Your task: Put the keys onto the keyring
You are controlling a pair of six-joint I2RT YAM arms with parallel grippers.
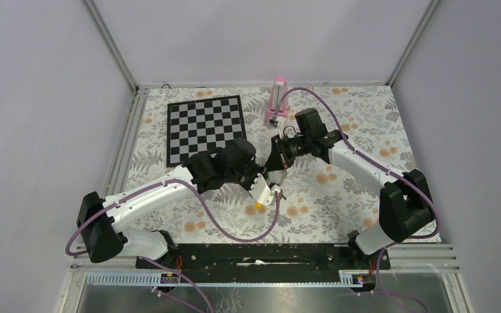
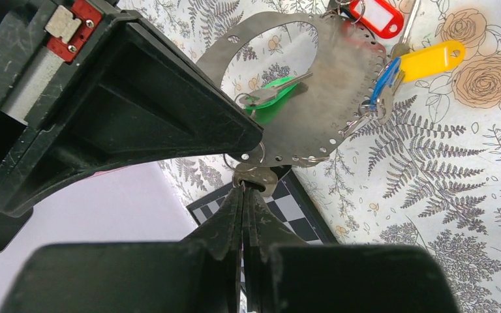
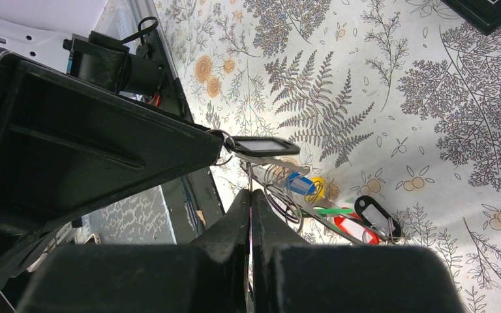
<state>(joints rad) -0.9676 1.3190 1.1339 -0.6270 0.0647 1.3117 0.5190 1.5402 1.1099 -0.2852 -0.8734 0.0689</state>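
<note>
The left hand (image 2: pixel 244 193) pinches shut a small metal key (image 2: pixel 256 175) at its tips, while the right hand (image 3: pixel 250 197), fully closed, grips the flat grey metal keyring (image 2: pixel 342 72) beside it; a crooked pull may free either.

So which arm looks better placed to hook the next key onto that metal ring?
Probably the left: the left pincer is shut on a key right at the ring's holed edge, while the right pincer seems to clamp the ring edge-on, steadying it.
</note>
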